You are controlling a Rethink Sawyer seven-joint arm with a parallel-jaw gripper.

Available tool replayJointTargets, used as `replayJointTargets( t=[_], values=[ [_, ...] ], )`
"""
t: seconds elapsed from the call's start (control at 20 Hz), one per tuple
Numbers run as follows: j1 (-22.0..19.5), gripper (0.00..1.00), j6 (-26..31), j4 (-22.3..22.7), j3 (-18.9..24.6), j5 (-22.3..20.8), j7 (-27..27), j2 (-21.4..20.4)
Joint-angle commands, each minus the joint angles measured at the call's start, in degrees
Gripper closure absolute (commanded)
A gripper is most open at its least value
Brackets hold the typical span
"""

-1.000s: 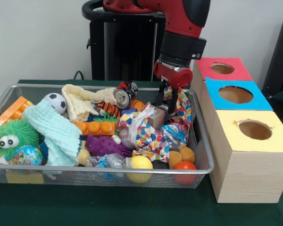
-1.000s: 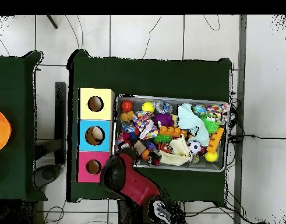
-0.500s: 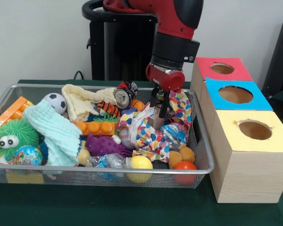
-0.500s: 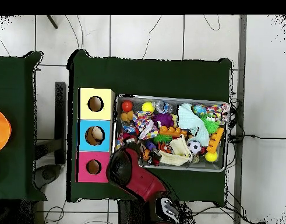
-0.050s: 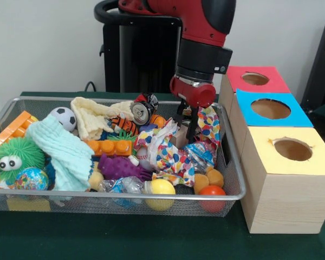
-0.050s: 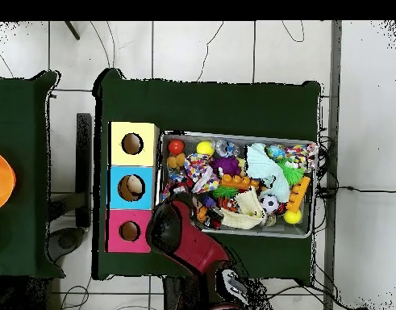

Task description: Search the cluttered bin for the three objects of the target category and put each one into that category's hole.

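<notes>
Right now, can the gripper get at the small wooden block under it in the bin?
Probably yes: the gripper hangs just above the wooden block, though colourful crumpled paper crowds its sides.

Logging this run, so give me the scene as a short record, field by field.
container: wire mesh bin on a green table
contents: cluttered toys, including a soccer ball, green fuzzy toy, mint cloth, orange brick, yellow ball
gripper: lowered into the bin's right end, over a brown block
gripper state: open
targets: three boxes with holes, red, blue, yellow
</notes>
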Motion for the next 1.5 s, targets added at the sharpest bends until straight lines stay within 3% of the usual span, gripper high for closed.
replayJointTargets(
  t=[0.05,0.35,0.8,1.5],
  values=[
    [0.2,0.0,-2.7,-6.2,5.3,0.1,12.2,0.9],
    [3.7,0.0,-2.3,-7.5,3.0,3.8,11.1,1.6],
    [4.2,0.0,-3.1,-8.5,2.8,3.9,12.4,1.5],
    [4.5,0.0,2.0,-13.2,1.5,7.7,9.0,3.6]
  ],
)
